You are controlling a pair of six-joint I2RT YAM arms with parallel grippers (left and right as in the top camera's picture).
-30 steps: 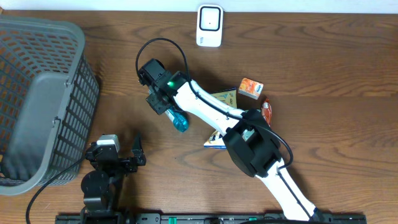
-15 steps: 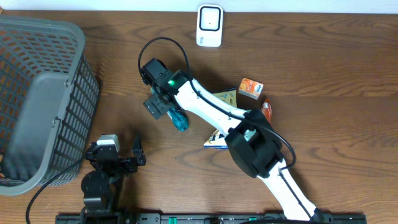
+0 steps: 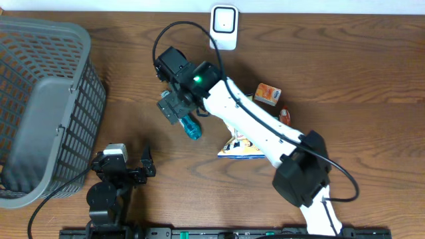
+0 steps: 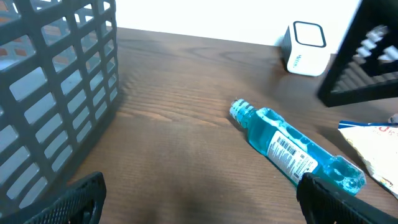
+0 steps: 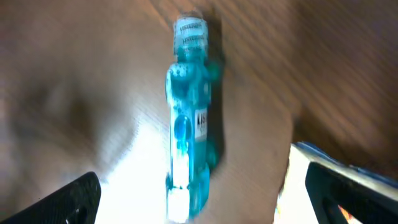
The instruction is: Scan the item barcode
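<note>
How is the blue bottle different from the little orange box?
The blue bottle is see-through, but the orange box is solid-coloured. The bottle is long and round and lies on its side, while the box is short and blocky. They sit on opposite sides of the white arm. Both rest on the wooden table, and nothing is holding either one.

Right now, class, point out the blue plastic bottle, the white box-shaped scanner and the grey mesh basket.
Blue plastic bottle (image 4: 289, 152), left wrist view, barcode label.
White box-shaped scanner (image 3: 224, 26), overhead view, top face.
Grey mesh basket (image 3: 80, 126), overhead view, side wall.
</note>
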